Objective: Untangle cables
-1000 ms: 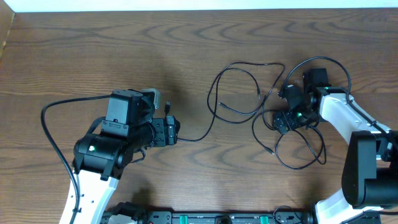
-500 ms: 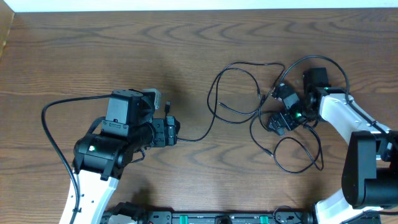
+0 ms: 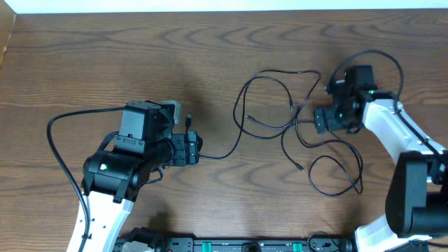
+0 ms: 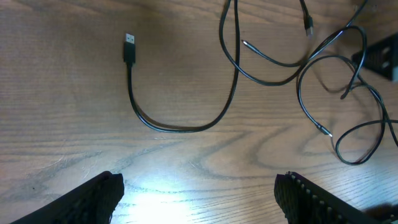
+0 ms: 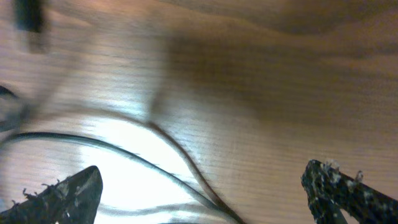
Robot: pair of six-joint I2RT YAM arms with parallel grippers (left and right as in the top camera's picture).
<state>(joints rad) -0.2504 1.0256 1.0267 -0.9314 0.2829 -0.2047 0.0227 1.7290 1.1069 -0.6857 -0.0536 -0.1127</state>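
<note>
Open table (image 3: 105,56) on the left; cables (image 4: 180,129) strewn centre-right.

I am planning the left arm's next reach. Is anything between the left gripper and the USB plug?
Nothing foreign is visible. Between the open left gripper and the plug lie only bare table and the loop of its own cable.

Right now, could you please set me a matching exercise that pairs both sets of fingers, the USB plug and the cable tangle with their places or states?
Things:
1. left fingers
2. right fingers
3. USB plug
4. tangle

Places or states:
A. right of centre on the table
B. at the tangle's right edge, open
C. lying at a free end, clear of the loops
D. over the table's left half, open, nothing between them

Pairs: 1-D, 2-B, 3-C, 4-A
</note>
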